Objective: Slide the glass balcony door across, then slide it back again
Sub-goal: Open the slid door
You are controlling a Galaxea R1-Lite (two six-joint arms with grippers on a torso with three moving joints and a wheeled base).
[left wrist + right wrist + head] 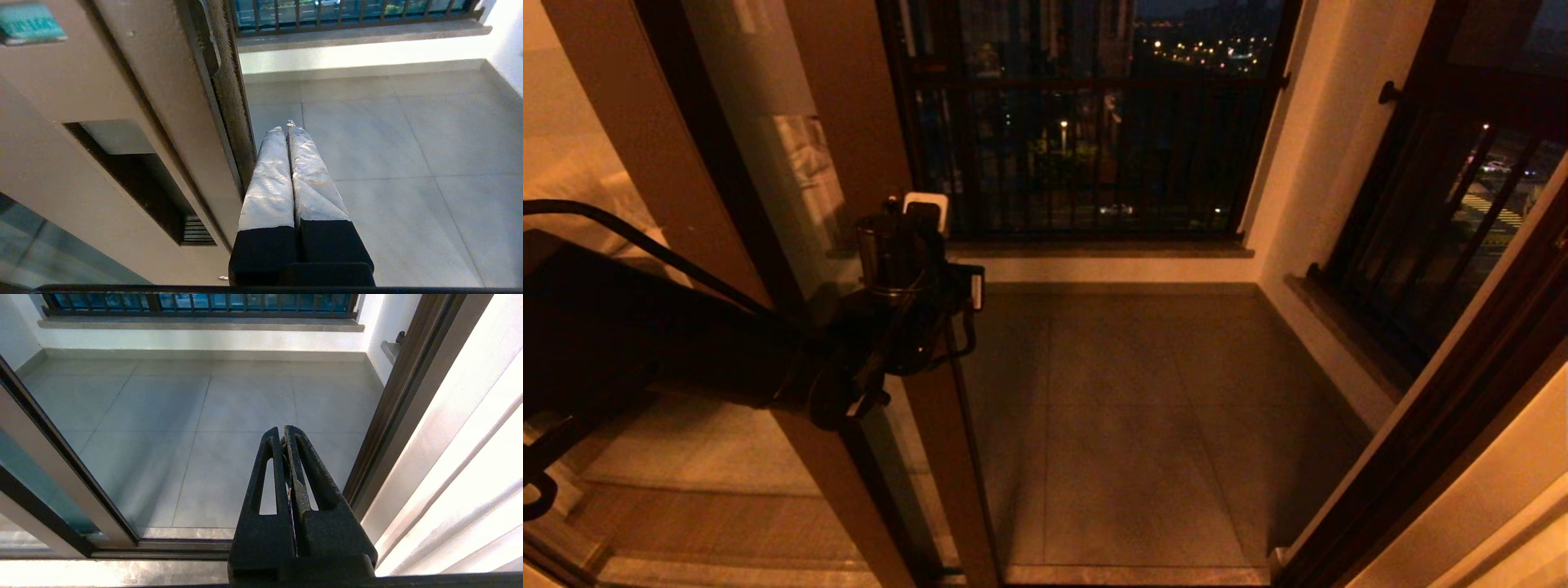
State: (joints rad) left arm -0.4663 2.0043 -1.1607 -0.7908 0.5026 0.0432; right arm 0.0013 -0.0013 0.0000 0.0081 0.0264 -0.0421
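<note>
Both fingers of my left gripper pressed together, empty, beside the glass balcony door stile edge, probably to push it; right gripper closed, idle.

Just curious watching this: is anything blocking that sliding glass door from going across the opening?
Nothing visible does. The balcony floor and the opening up to the far door frame look bare. The left gripper, fingers shut, sits right beside the glass balcony door edge.
</note>
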